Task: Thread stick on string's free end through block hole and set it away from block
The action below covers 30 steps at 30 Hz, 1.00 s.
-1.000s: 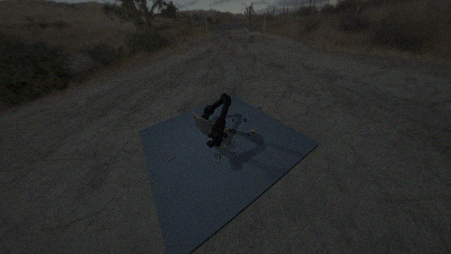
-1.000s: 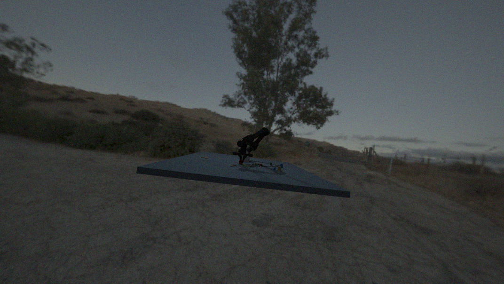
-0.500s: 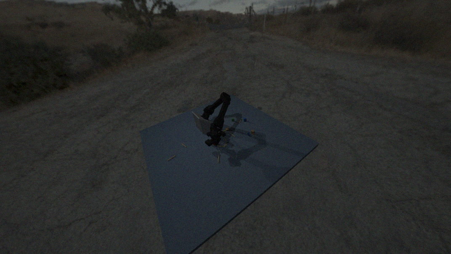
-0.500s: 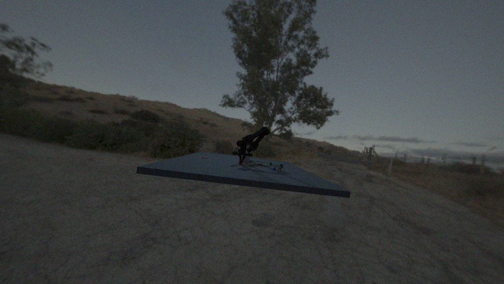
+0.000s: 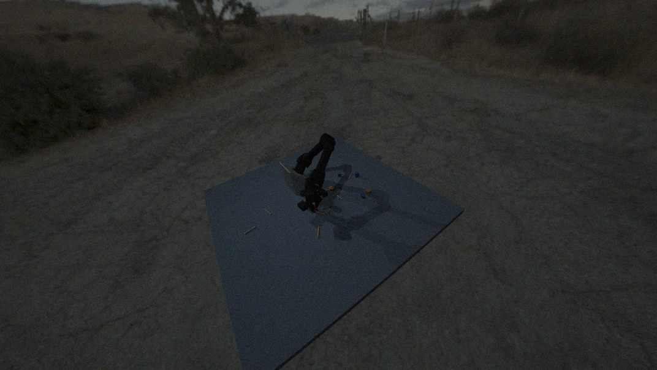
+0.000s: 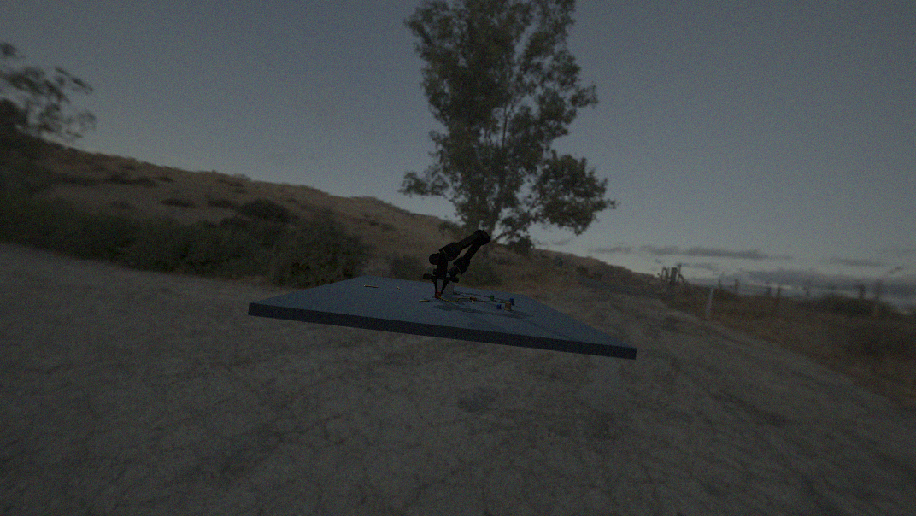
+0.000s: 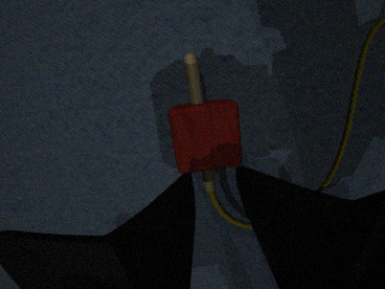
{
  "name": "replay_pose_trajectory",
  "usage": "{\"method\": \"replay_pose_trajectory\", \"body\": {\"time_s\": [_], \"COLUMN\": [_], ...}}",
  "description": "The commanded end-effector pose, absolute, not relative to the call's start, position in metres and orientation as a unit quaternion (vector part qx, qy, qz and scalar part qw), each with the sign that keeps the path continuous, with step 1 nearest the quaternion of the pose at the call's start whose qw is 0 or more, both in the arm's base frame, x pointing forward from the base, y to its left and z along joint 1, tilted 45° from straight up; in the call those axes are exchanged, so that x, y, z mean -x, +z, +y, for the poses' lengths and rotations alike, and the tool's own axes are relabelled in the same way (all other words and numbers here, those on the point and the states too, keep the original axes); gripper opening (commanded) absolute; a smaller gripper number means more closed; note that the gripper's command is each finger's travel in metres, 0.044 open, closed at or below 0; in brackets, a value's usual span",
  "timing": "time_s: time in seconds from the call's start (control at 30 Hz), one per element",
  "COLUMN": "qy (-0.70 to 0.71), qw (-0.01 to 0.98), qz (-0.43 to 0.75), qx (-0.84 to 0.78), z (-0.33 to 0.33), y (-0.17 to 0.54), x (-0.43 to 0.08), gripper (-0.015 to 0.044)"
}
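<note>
The red block (image 7: 206, 136) (image 5: 312, 208) sits on the table. The wooden stick (image 7: 193, 78) lies through its hole, with a long part out at the far side and a short end out at the near side. The yellow string (image 7: 353, 102) (image 5: 323, 213) runs from that near end and curves off to the right. My gripper (image 7: 214, 177) is open, its fingertips just at the near side of the block, with gaps on both sides of the stick's near end. A round wooden piece (image 5: 331, 187), apparently the button, is behind the gripper.
Loose sticks (image 5: 249, 230) (image 5: 268, 211) (image 5: 318, 231) lie left and front on the blue table (image 5: 294, 285). A wooden cylinder (image 5: 368, 191) (image 6: 507, 307), blue pieces (image 5: 356, 174) (image 5: 362, 195) and a green piece (image 5: 339, 174) are at the right. A pale panel (image 5: 292, 179) stands beside the arm.
</note>
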State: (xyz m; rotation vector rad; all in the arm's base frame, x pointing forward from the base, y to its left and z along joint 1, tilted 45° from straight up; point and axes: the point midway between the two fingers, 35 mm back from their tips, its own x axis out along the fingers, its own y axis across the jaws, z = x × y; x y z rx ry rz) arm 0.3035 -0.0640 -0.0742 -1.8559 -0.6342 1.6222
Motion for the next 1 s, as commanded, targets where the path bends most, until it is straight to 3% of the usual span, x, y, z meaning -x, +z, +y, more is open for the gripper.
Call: {"method": "replay_pose_trajectory", "body": {"time_s": [0.0, 0.4, 0.7, 0.97], "qy": [0.604, 0.591, 0.44, 0.232], "qw": [0.289, 0.268, -0.053, -0.334], "qz": [-0.232, -0.246, -0.47, -0.604], "qx": [0.706, 0.721, 0.764, 0.686], "z": [-0.098, -0.117, -0.115, -0.111], "y": [-0.043, -0.024, -0.029, -0.032], "x": [-0.301, -0.297, -0.282, -0.268], "gripper": [0.012, 0.012, 0.012, 0.012]}}
